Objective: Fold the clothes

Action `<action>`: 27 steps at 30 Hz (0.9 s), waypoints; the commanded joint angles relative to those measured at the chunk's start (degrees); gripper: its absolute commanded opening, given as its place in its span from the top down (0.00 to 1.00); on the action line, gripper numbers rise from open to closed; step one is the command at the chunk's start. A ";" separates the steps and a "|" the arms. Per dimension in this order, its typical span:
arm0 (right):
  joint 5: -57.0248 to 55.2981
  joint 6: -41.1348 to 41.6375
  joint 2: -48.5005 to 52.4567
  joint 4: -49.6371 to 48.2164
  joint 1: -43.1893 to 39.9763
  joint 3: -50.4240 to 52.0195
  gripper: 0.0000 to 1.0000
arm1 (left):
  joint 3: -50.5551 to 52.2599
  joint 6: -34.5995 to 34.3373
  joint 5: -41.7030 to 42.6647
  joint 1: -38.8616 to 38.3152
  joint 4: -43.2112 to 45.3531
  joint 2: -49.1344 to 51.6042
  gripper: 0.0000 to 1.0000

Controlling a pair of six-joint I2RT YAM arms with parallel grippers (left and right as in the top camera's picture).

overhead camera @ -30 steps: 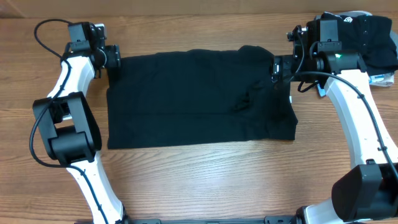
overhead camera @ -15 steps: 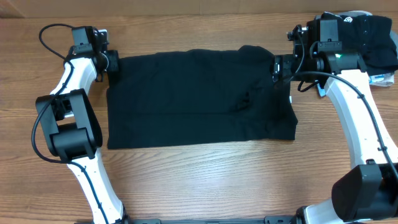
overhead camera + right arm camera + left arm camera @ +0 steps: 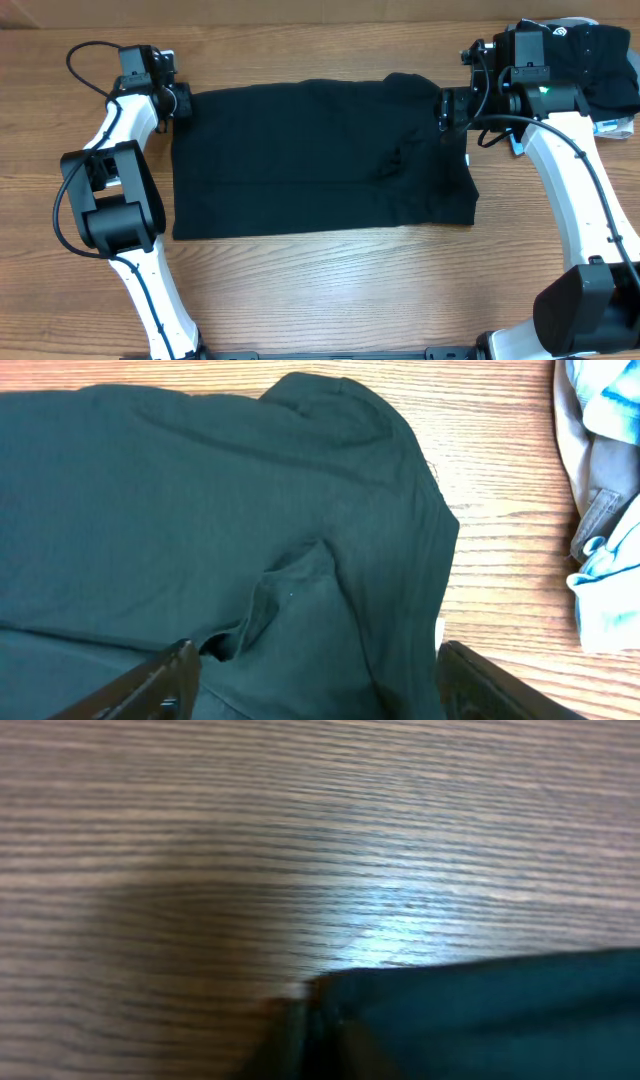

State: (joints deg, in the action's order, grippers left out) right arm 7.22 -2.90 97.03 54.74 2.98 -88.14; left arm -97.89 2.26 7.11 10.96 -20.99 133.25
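Left gripper [image 3: 185,100] pinches the black trousers' ten-o'clock corner, right gripper [image 3: 441,108] gapes wide over the two-o'clock one, cloth running nine-to-three.

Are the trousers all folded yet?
Not yet. The trousers lie in a rough rectangle, so they look partly folded. The left gripper sits at their far left corner, grip too blurry to judge; the open right gripper hovers over their rumpled right side. Folding them smaller is what's left.
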 commanded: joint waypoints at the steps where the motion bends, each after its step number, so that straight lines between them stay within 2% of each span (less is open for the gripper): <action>1: 0.42 -0.11 -0.13 -1.53 -0.37 -1.40 0.27 | -1.25 0.26 -0.44 -0.39 -1.09 1.42 0.96; 10: 0.61 0.07 1.55 -11.06 -0.37 -1.40 0.28 | -1.29 -2.34 -2.86 -0.39 -7.23 -4.92 0.96; 19: 2.91 0.04 10.38 -25.18 -0.37 -1.40 0.28 | -1.29 -3.23 -2.62 -0.68 -11.13 -14.47 0.96; 27: 6.67 0.09 21.16 -38.71 -0.37 -1.40 0.18 | -1.29 -3.67 -2.64 -2.29 -13.14 -15.93 0.96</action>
State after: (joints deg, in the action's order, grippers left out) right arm 11.40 -2.98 115.13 18.55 2.98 -88.23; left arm -98.78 -0.43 5.13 9.67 -33.61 118.10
